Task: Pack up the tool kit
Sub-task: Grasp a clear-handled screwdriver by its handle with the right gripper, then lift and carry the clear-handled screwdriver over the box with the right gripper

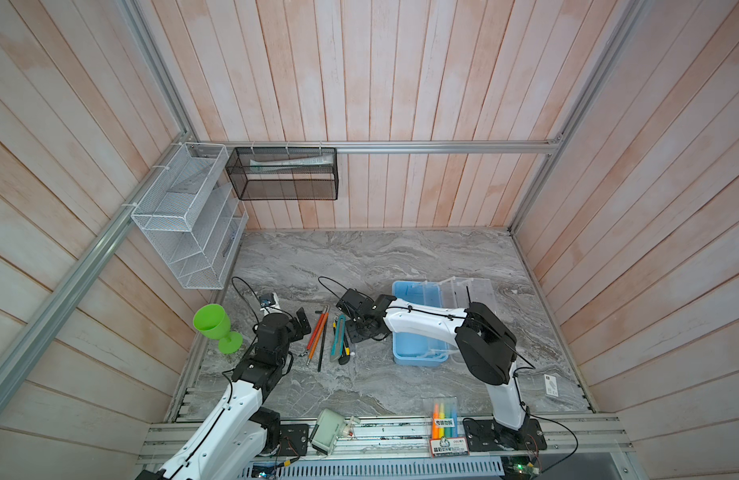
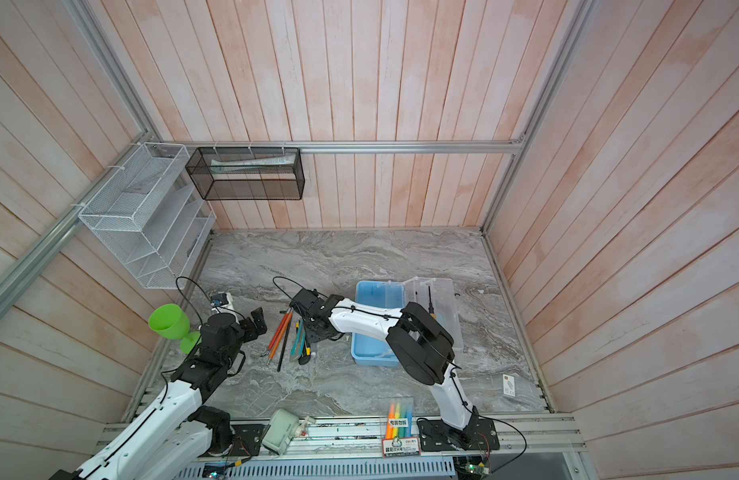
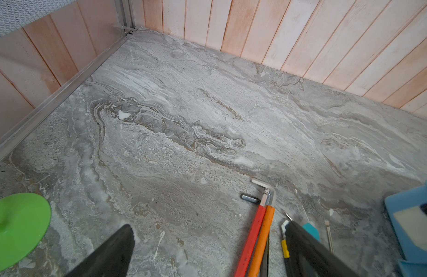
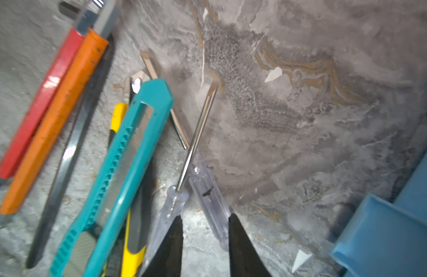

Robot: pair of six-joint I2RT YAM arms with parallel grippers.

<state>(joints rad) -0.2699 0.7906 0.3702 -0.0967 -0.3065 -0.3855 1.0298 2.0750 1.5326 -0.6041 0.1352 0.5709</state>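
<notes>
Right gripper lowered over the small screwdrivers, the open case waiting beside it.

The right gripper (image 4: 204,239) stands with its jaws partly apart around the clear handles of two small screwdrivers (image 4: 203,191), but whether it already presses them I cannot tell. The teal utility knife (image 4: 126,167) and the orange-handled tools (image 1: 318,332) lie on the marble table (image 1: 401,257), just left of the light-blue case (image 1: 413,345). The left gripper (image 3: 207,251) hangs wide and empty. Next, I think: close firmly, lift, carry to the case.
</notes>
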